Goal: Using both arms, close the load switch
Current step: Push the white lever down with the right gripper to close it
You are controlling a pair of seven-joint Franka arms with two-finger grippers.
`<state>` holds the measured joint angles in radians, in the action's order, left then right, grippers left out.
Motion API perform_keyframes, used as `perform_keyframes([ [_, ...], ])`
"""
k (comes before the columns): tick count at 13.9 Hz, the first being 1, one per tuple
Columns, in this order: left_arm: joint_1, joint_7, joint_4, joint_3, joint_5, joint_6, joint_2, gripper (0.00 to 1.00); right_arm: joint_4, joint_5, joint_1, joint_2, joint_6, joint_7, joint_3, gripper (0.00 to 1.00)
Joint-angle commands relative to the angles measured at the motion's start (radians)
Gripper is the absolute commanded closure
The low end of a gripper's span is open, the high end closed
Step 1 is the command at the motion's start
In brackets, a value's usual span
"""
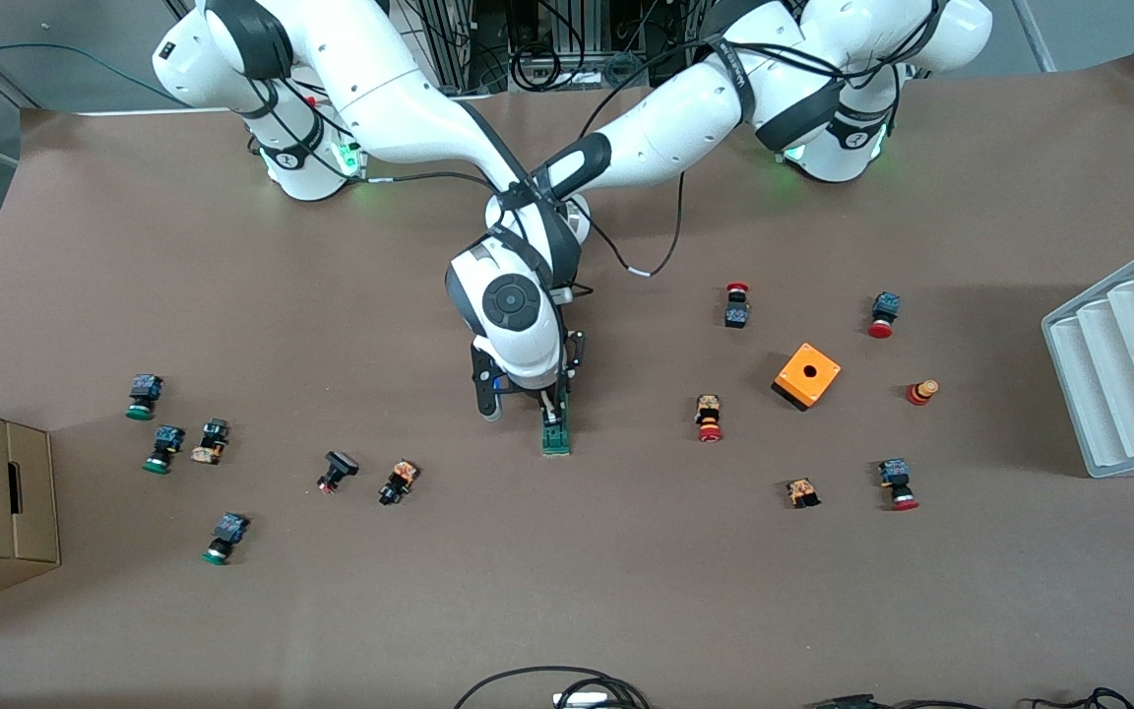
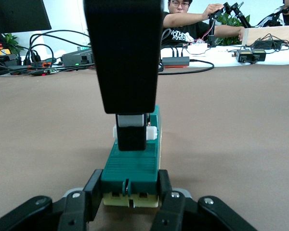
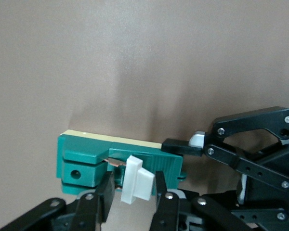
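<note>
The load switch [image 1: 555, 431] is lying on the bench [image 1: 626, 591] near its middle, with the orange box [image 1: 807, 375] well apart toward the left arm's end and small push buttons [image 1: 400, 482] scattered to either side. Its green body is being clamped at one end by the left pincer [image 2: 130, 192], whose fingers [image 2: 89, 195] are pressed against both flanks, about half open around it. The right pincer [image 3: 132, 190] is being held over the switch with its fingers [image 3: 106, 185] set on either side of the white lever [image 3: 135, 185]; they are partly closed, just beside the lever, and whether contact is being made cannot be told from the views.

The switch is judged to be a light, rigid plastic part with smooth faces, so it is likely to slide or tip on the bench when the lever is pushed; the hold on the body is therefore thought to be needed as a brace. The lever is small and thin, and it is best taken by its flat sides close to the hinge, so that it is not bent or slipped off.
</note>
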<state>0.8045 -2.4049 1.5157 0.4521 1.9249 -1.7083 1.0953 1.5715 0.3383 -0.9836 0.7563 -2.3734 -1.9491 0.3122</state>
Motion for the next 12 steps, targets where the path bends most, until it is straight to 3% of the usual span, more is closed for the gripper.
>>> perform_keyframes([
  [1,0.002,0.013,-0.005,0.003,0.000,0.012,0.001,0.50,-0.027,0.030,0.013,0.003,-0.032,0.009,0.008,0.60],
  [9,0.002,0.015,-0.005,0.003,0.000,0.012,0.003,0.52,-0.028,0.028,0.022,-0.006,-0.033,0.012,0.008,0.60],
  [12,0.002,0.015,-0.005,0.003,0.002,0.012,0.003,0.52,-0.028,0.028,0.023,-0.006,-0.033,0.018,0.008,0.70],
])
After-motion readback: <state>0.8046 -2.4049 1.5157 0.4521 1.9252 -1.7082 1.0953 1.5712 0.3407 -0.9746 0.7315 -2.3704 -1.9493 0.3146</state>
